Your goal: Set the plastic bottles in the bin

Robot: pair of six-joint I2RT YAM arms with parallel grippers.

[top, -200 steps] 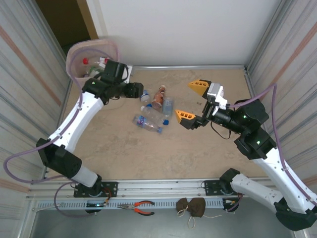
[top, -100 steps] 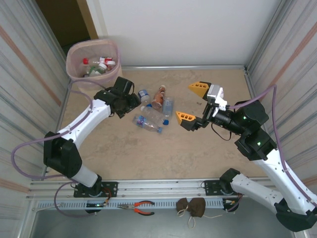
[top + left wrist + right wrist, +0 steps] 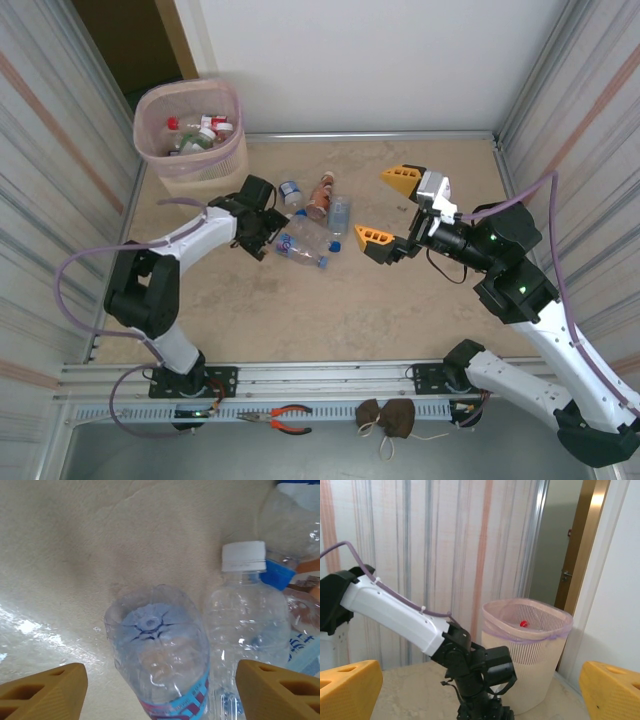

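Several plastic bottles lie in a loose heap mid-table: a clear one with a blue and red label (image 3: 300, 243), one with an orange label (image 3: 320, 196), a small clear one (image 3: 339, 214). More lie inside the bin (image 3: 190, 128), beige with a pink bag, at the far left corner. My left gripper (image 3: 265, 232) is low at the heap's left side, open. Its jaws straddle the base of the blue-labelled bottle (image 3: 159, 655) without touching it; a white-capped bottle (image 3: 247, 625) lies just right of it. My right gripper (image 3: 388, 206) hovers open and empty to the right of the heap.
The bin (image 3: 527, 650) stands behind the left arm (image 3: 400, 615) in the right wrist view, a red cap showing inside. Metal rails and striped walls close in the table. Pliers (image 3: 283, 418) and a small brown bag (image 3: 388, 418) lie on the near ledge.
My left arm has moved almost straight down to the heap of bottles, and its jaws have widened. The right arm has not moved.
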